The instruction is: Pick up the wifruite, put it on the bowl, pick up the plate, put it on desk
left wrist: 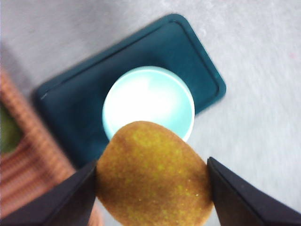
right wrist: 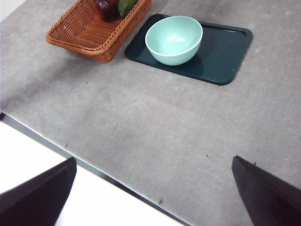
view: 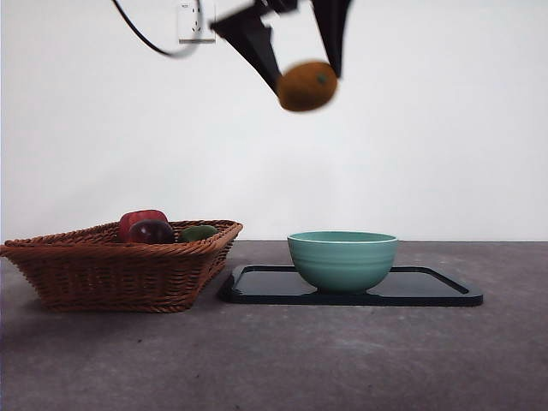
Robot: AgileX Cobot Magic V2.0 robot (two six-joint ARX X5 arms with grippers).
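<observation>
Fingers of the left gripper (view: 306, 75) clamp the wifruite (view: 307, 86) high above the bowl (view: 342, 259), still moving; right gripper (right wrist: 153, 188) waits, fingers apart.

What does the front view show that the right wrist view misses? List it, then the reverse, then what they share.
Only the front view shows the left gripper holding the orange-brown fruit high above the bowl, plus a red apple in the basket.

Only the right wrist view shows the right gripper, open, near the desk's edge, and the bowl's empty inside.

Both show the bowl on the dark tray, beside the basket.
</observation>
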